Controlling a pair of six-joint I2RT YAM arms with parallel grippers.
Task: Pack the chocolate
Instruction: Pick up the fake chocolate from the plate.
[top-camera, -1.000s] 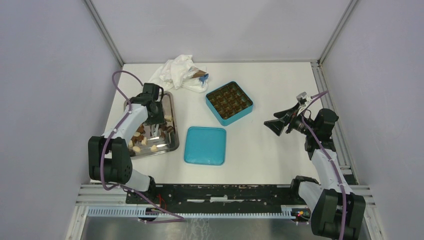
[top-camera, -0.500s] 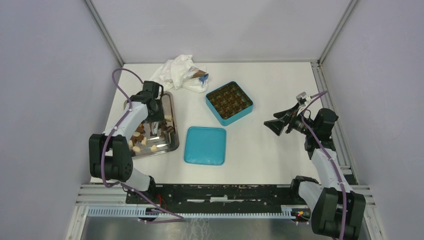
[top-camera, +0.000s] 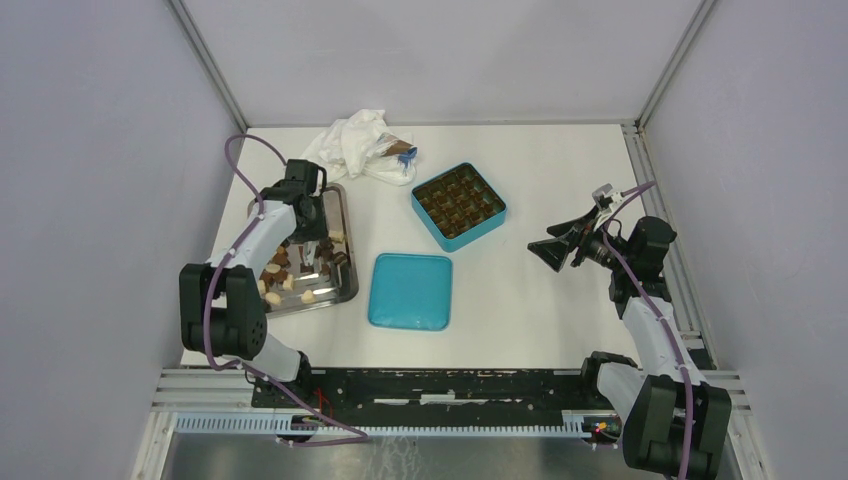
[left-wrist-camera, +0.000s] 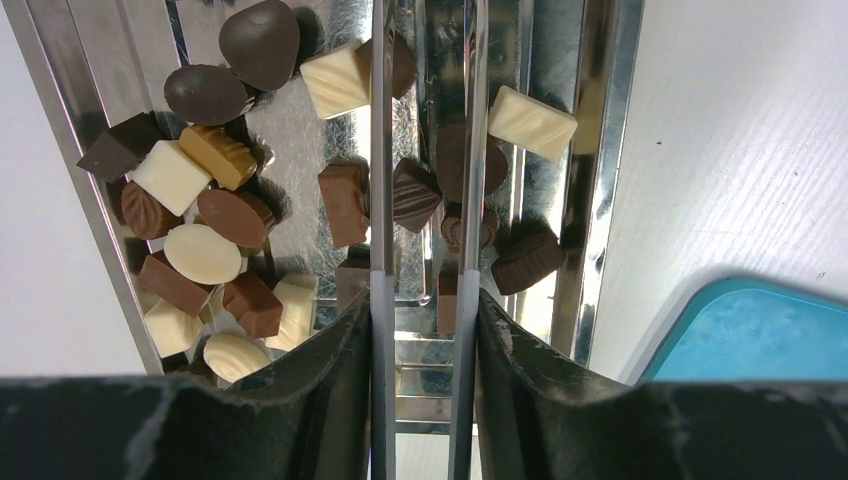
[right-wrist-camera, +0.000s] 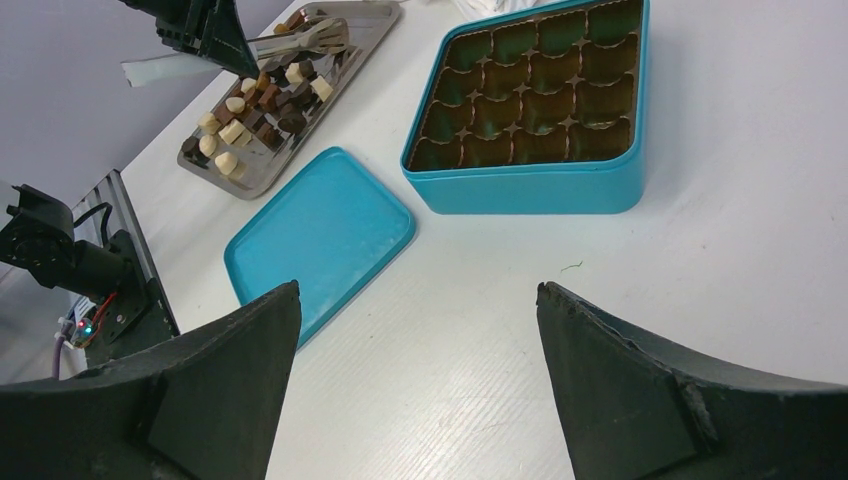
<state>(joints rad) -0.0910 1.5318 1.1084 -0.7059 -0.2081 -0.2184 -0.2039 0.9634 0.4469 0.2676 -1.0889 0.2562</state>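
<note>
Several dark, mid-brown and cream chocolate pieces (left-wrist-camera: 205, 250) lie in a steel tray (top-camera: 341, 203) at the left. My left gripper (top-camera: 311, 236) hangs over the tray, shut on a pair of metal tongs (left-wrist-camera: 381, 150), which point down into it. A ridged brown chocolate (left-wrist-camera: 413, 194) sits between the two tong blades, against the left one; I cannot tell whether it is pinched. The open teal box (top-camera: 470, 236) with its brown compartments stands at the table's middle. Far right of it, my right gripper (top-camera: 556, 251) hovers open with nothing between its fingers.
The teal lid (top-camera: 411, 291) lies flat in front of the box, just right of the tray. A crumpled white bag (top-camera: 352, 146) with a brown packet sits at the back, behind the tray. Frame posts and grey walls bound the table.
The tong blades have drawn closer together as my left gripper narrows. The left arm has shifted only slightly over the tray. The right arm has not moved.
</note>
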